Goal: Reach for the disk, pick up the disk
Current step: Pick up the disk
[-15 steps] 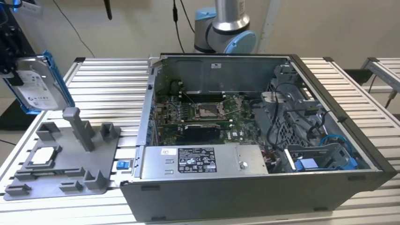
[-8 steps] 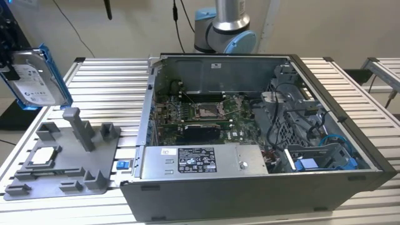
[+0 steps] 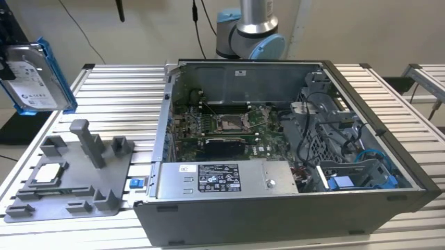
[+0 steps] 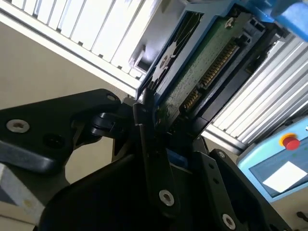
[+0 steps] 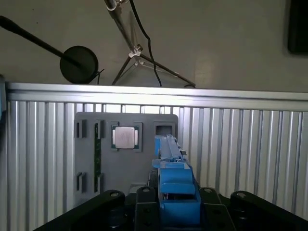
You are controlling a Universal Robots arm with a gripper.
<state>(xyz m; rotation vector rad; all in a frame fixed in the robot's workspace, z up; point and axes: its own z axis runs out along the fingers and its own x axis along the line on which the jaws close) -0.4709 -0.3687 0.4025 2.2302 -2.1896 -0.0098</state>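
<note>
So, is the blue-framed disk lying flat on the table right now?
No: in the exterior view the disk is upright and raised in the air at that view's left, not resting on the slatted table.

Black claw, jaws clamped on the disk, held aloft

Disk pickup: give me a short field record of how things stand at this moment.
held object: the disk, in its blue carrier, label towards the exterior camera
disk position: in the air, clear of the table, at the exterior view's left
gripper: shut on the disk
grey fixture: on the table, silver chip seated in it
computer case: open, on the table, to the exterior view's right of the grey fixture
task state: disk picked up
</note>
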